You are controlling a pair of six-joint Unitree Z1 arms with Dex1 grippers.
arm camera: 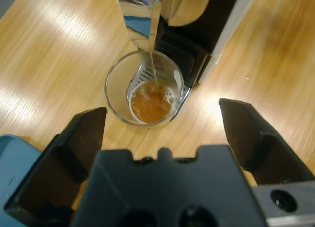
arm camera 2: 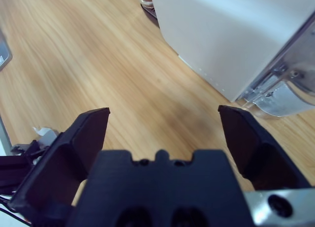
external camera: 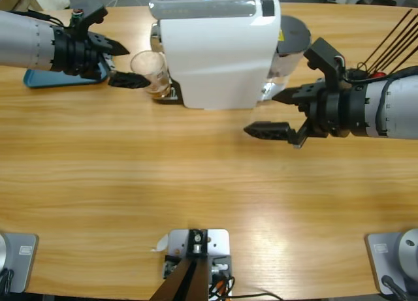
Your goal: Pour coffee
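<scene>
Wooden surface (external camera: 196,183) carries everything; biggest item is the white coffee machine (external camera: 219,49), standing at the far side near the middle, w/ a grey-lidded water tank (external camera: 294,36) at one end. Both arms come in from opposite sides of the high view: left arm from the glass side, right arm from the tank side. Left end effector (external camera: 119,63) is spread wide, nothing between the jaws, aimed at the clear glass (arm camera: 144,88), near it but apart as far as I can tell. Right end effector (external camera: 282,111) likewise released and empty, hovering over bare wood just beside the machine's front corner, not touching it. A blue tray (external camera: 62,78) lies under the left arm, mostly hidden. The glass sits under the machine's outlet on the dark drip grate (arm camera: 189,57). Smallest bit: the coffee (arm camera: 151,102), a shallow brown layer w/ a few bubbles at the bottom of the glass, and a thin stream (arm camera: 153,59) is dropping into it from above in the left wrist view. Progress, my read: brewing is underway, approx. early stage since the glass is far from full. Left to do, prob.: let the stream finish, then left arm closes on the glass and takes it off the grate. Neither arm has a grip on anything yet.
</scene>
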